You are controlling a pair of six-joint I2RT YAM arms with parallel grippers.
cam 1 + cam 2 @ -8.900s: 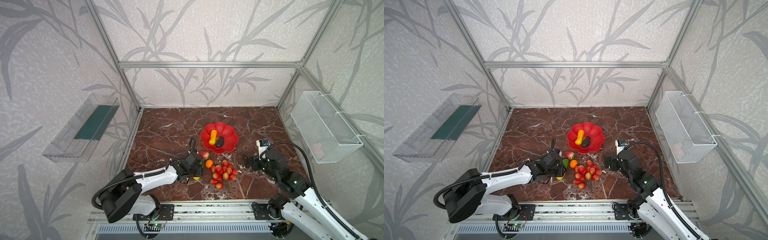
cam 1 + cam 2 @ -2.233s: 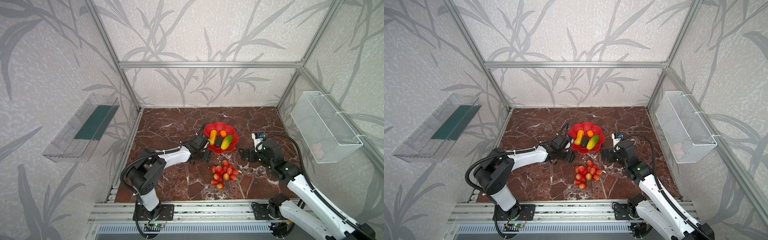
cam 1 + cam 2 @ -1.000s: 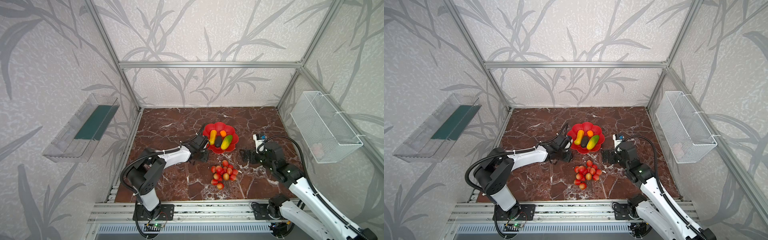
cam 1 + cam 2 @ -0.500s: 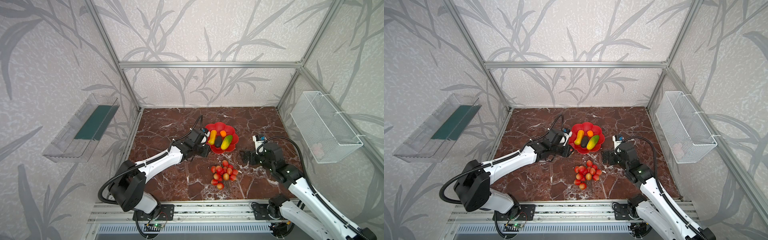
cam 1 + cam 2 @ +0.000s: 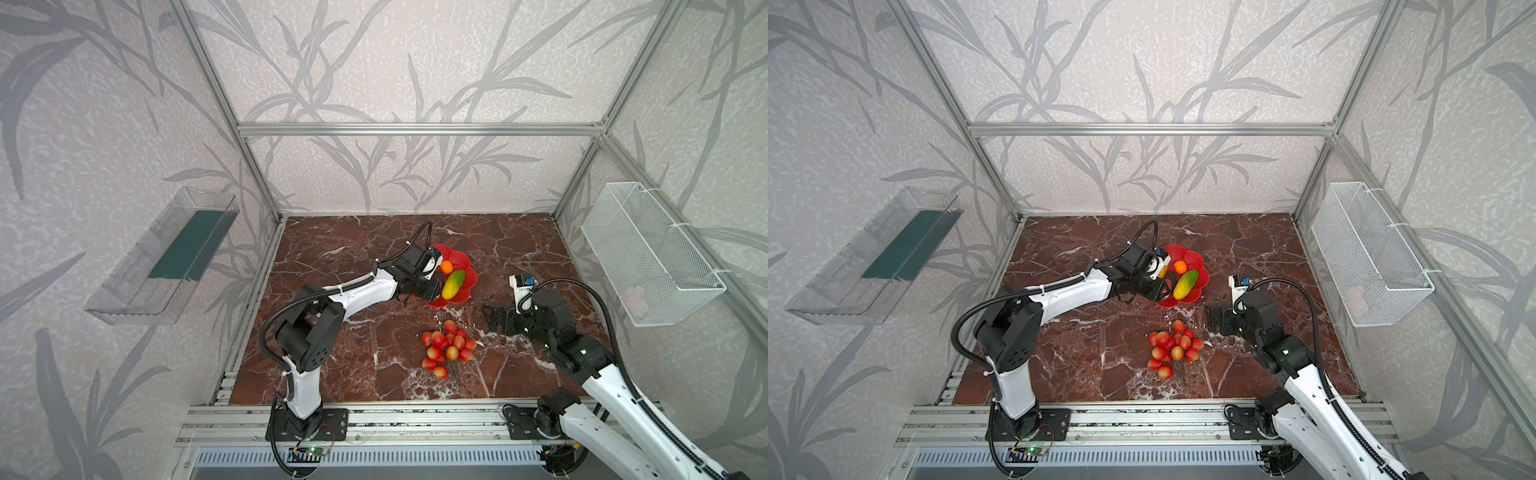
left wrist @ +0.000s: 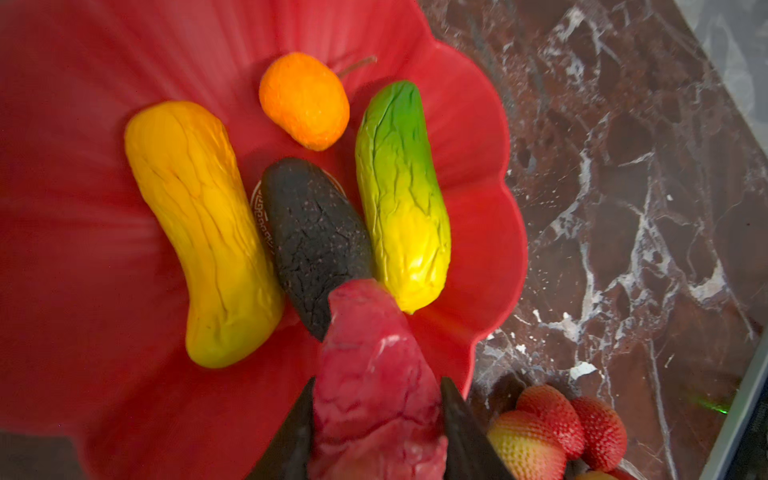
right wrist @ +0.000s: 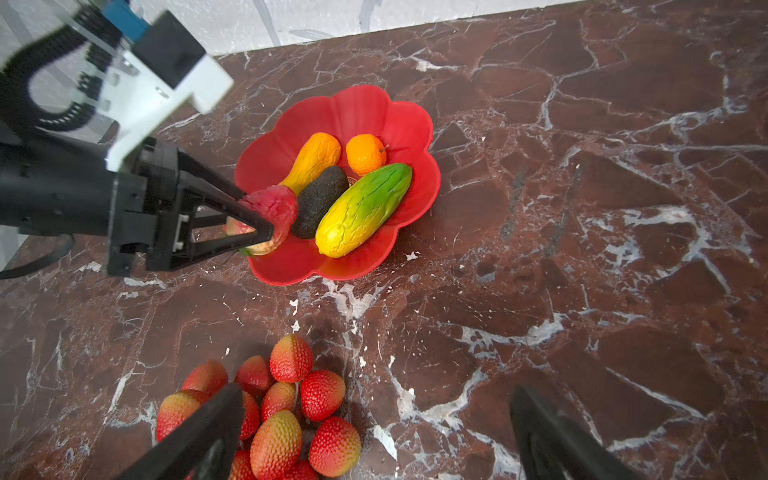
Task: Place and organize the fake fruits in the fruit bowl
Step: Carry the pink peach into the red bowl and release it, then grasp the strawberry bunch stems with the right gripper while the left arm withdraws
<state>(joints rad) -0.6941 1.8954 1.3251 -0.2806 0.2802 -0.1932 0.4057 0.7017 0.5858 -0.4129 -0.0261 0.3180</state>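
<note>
Currently 4 fruits (image 6: 316,241) lie in 1 bowl (image 6: 478,124).

Surface: dark red-brown marble slab (image 5: 332,257), white veining. Walls: pale paper with grey leaf print (image 5: 415,62); aluminium frame bar (image 5: 415,129) across the back. Left wall: clear plastic tray (image 5: 124,299), tilted, dark green panel (image 5: 187,245) inside. Right wall: white wire-mesh basket (image 5: 648,249), pale pink item (image 5: 633,298) at its near end, too faint to identify. Slotted rail (image 5: 415,419) along the surface's front edge.
</note>
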